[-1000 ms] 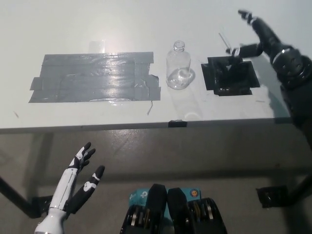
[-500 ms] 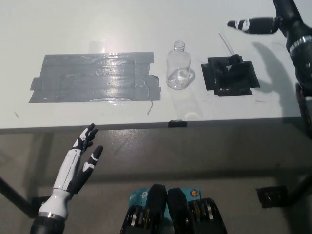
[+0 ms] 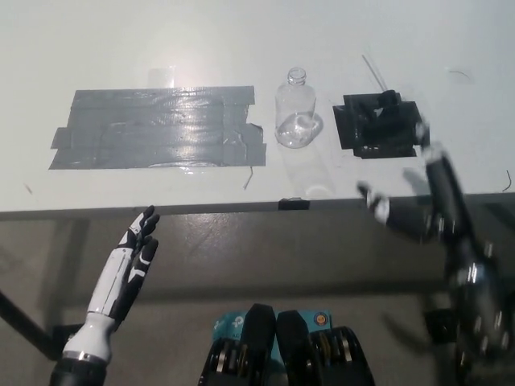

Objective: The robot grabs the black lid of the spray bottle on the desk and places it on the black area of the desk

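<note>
The white tabletop (image 3: 96, 48) carries 3 main things in a row. At the left lies a wide patch of grey duct tape (image 3: 157, 129), laid in overlapping strips, shiny where the light hits it. Just right of that patch stands a clear plastic spray bottle (image 3: 295, 112), upright, its neck open with no cap on it. To the right of the bottle, near but apart from it, is the black area (image 3: 378, 129), a roughly square dark patch stuck flat on the tabletop.

The black lid (image 3: 385, 107) of the spray bottle rests on the upper part of that black area, hard to separate from the dark backing, with its thin clear dip tube (image 3: 372, 71) slanting up and to the left over the white surface beyond the patch.

The black right hand (image 3: 414, 201) is at the near edge of the tabletop, below and slightly right of the black area, well clear of the lid. It is blurred, but its fingers (image 3: 372, 198) stand spread apart and it has hold of nothing. Its forearm runs down toward the lower right corner of the view.

The white left hand (image 3: 133, 261) rests in front of the tabletop edge at the lower left, below the level of the surface, fingers straight and slightly apart, holding nothing.

A small dark mark (image 3: 293, 203) sits on the front edge of the tabletop, below the bottle.
</note>
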Controlling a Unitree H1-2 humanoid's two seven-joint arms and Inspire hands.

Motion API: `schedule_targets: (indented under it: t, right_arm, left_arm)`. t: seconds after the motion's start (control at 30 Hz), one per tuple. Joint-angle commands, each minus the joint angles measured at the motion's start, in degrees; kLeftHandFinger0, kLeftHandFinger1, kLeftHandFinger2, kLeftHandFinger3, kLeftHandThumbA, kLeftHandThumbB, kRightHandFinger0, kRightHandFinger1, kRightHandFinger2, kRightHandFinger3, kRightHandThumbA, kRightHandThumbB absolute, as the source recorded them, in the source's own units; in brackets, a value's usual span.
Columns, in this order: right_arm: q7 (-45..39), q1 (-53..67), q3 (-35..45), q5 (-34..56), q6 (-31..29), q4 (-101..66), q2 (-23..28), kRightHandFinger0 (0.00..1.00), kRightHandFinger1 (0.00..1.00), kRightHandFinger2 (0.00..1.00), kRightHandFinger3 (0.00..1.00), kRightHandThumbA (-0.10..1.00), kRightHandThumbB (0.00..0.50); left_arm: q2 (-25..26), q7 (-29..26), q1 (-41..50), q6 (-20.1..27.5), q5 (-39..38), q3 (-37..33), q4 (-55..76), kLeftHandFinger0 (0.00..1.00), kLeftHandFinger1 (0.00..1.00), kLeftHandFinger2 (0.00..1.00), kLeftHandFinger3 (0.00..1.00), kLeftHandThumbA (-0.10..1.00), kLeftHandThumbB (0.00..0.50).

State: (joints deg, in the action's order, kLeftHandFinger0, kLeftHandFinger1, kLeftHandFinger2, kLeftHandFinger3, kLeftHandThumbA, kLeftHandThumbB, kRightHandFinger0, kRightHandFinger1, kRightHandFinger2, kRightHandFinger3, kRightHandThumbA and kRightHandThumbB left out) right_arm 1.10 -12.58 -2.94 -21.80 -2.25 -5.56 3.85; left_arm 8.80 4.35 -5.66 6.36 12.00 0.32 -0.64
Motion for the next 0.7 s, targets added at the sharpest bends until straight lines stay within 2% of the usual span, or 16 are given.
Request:
schedule_targets:
  t: [0.0, 0.07, 0.33, 0.67]
  right_arm:
    - [7.79, 4.32, -1.58, -5.61, -11.05, -0.89, -0.51, 1.0, 1.0, 1.0, 1.0, 0.72, 0.15]
    - [8.51, 5.68, -3.11, -7.31, -13.58, 1.36, 0.12, 1.0, 1.0, 1.0, 1.0, 0.67, 0.143]
    - [10.34, 8.26, -5.48, -9.1, -16.42, 7.25, 1.57, 1.0, 1.0, 1.0, 1.0, 0.69, 0.16]
    - [9.4, 7.62, -4.89, -7.29, -14.89, 9.0, 1.47, 1.0, 1.0, 1.0, 1.0, 0.69, 0.181]
  left_arm:
    - [-0.26, -0.78, 2.23, 1.47, -1.69, 0.2, 1.72, 1.0, 1.0, 1.0, 1.0, 0.99, 0.084]
    - [-0.25, -0.97, 3.35, 1.51, -1.38, 0.21, 2.09, 1.0, 1.0, 1.0, 1.0, 0.98, 0.077]
    - [-0.27, -1.02, 5.78, 2.51, -0.62, -0.3, 1.99, 1.0, 1.0, 1.0, 1.0, 0.99, 0.058]
    - [-0.21, -0.28, 5.41, 0.9, -0.89, -0.62, 2.92, 1.0, 1.0, 1.0, 1.0, 1.0, 0.063]
